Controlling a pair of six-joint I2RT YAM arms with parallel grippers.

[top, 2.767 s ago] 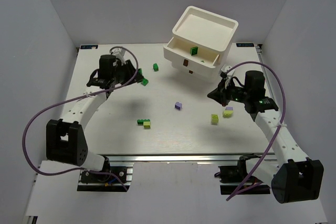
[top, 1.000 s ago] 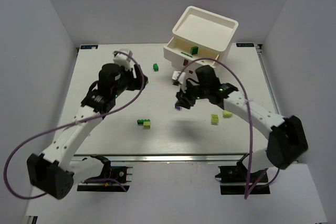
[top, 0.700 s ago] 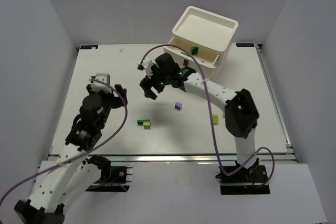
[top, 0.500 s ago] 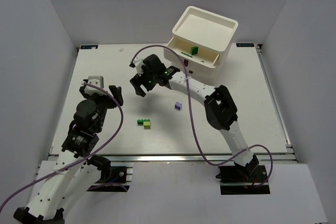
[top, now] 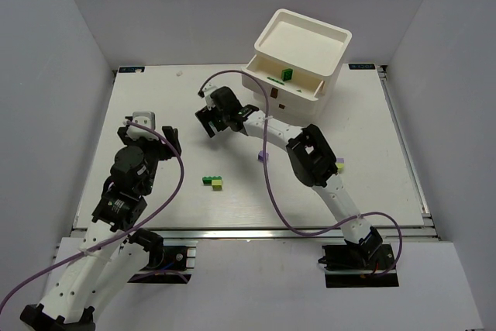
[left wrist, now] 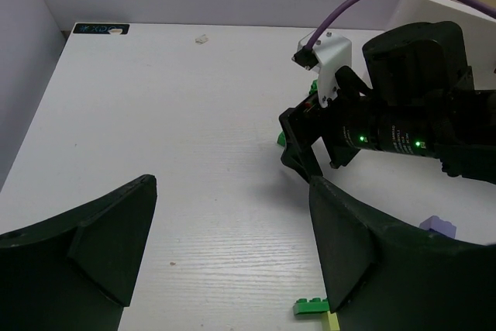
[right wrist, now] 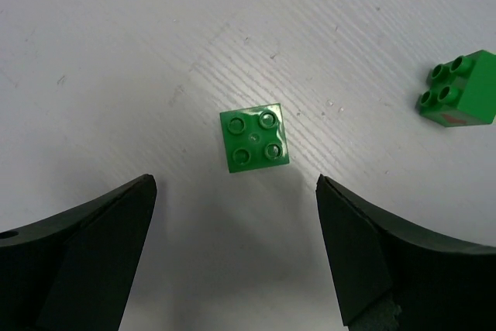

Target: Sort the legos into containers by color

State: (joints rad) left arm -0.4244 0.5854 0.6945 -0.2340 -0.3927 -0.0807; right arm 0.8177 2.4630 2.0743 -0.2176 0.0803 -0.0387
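Note:
My right gripper (top: 209, 120) reaches far across to the left half of the table and stands open. In the right wrist view, a dark green lego (right wrist: 254, 138) lies on the table just ahead of the open right gripper (right wrist: 234, 191), with a second green lego (right wrist: 457, 98) to its right. The arm hides both from above. My left gripper (top: 149, 132) is open and empty at the near left. A green lego joined to a lime one (top: 211, 182) lies mid-table, and a purple lego (left wrist: 438, 226) lies beside the right arm. The containers (top: 298, 52) stand at the back, top drawer open with a green lego (top: 285, 75) inside.
A lime lego (top: 339, 164) lies right of the right arm's elbow. The right arm stretches diagonally across the table's middle. In the left wrist view the right gripper (left wrist: 310, 145) hangs ahead of my left fingers (left wrist: 116, 238). White walls enclose the table.
The right arm swung from the table's right side to the left, above the green legos, and its jaws opened wide. The left arm drew back toward the near left, jaws opening wide.

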